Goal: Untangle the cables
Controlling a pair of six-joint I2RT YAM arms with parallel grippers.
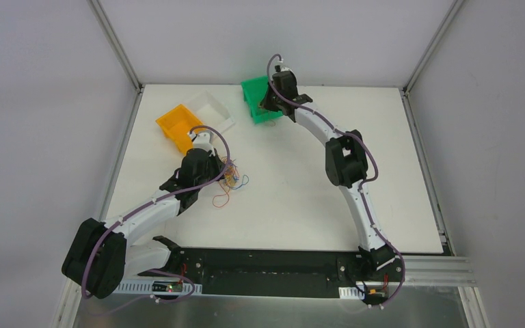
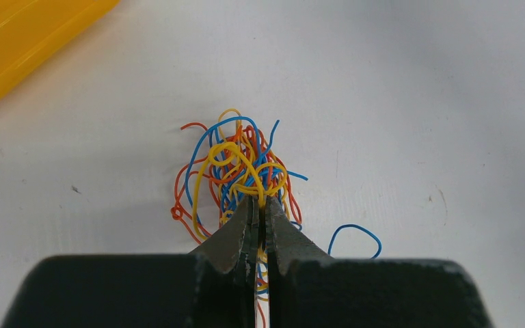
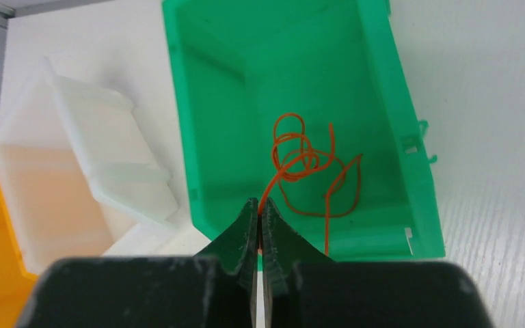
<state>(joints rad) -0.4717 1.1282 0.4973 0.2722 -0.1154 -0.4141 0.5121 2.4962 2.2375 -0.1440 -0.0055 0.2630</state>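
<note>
Two arms were working well apart. The left gripper [image 2: 261, 205] sat low over the table [image 2: 417, 102], its jaws pressed almost together on the near edge of the cables [image 2: 236, 167]. A yellow strand ran down between the fingers, so the grip was on the knot itself.

The cables lay as one tight snarl of orange, blue and yellow curls on the bare tabletop, left of centre and straight ahead of the left gripper. A blue loop [image 2: 355, 236] lay flat on the table just right of the snarl, beside the gripper; I could not tell whether it joined the rest. From above, a loose orange strand [image 1: 220, 199] trailed off the near side of the snarl.

The right gripper [image 3: 261, 205] reached to the far edge of the table and hung over the green bin [image 3: 383, 102]. Its jaws were closed tight on the end of an orange wire [image 3: 301, 160], and the rest of the wire coiled inside the bin in several loops — its lower curve seemed to rest near the bin floor, though contact was hard to judge.

A white bin [image 3: 89, 157] stood just left of the green one. A yellow bin [image 2: 27, 41] sat against the white bin's other side, near the left gripper.
</note>
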